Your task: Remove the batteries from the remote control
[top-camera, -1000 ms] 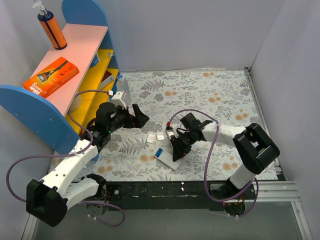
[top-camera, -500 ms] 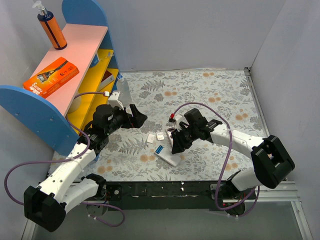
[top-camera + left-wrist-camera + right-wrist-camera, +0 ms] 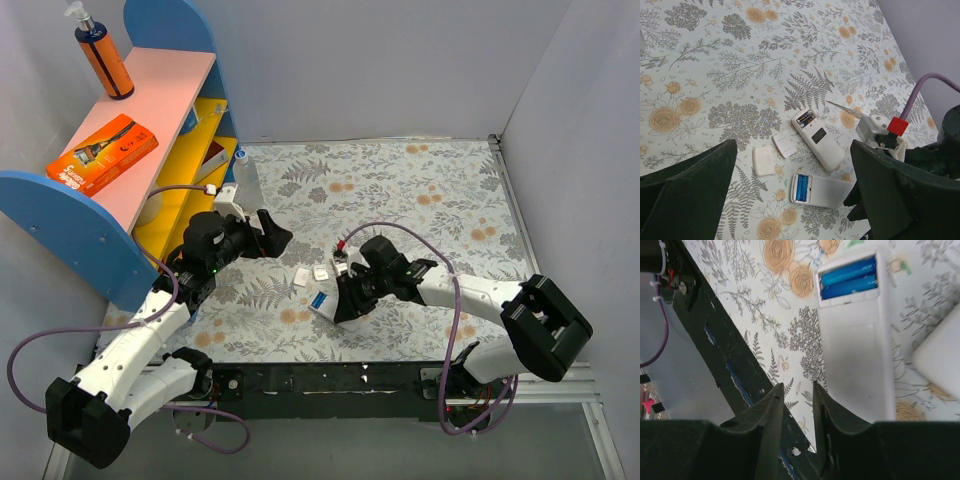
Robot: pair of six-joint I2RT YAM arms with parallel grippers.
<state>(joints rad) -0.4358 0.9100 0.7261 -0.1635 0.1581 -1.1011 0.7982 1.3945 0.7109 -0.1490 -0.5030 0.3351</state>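
A white remote control (image 3: pixel 832 191) lies face down with its compartment open. Two blue batteries (image 3: pixel 801 187) sit in it side by side; they also show in the right wrist view (image 3: pixel 849 279) and the top view (image 3: pixel 319 300). My right gripper (image 3: pixel 795 390) is low at the remote's (image 3: pixel 855 360) closed end, fingers a narrow gap apart with nothing between them; the remote lies beside the right finger. In the top view it (image 3: pixel 345 306) covers that end. My left gripper (image 3: pixel 795 200) hangs wide open above the remotes, empty; it also shows in the top view (image 3: pixel 272 232).
A second white remote (image 3: pixel 818 141) with an open compartment lies just behind. Two white flat covers (image 3: pixel 763 160) (image 3: pixel 786 145) lie to the left. A blue and pink shelf (image 3: pixel 150 110) stands at the left. The black front rail (image 3: pixel 715 340) is close to my right gripper.
My right gripper has risen a little and is at the near end of the remote with blue batteries. The left arm has barely moved.
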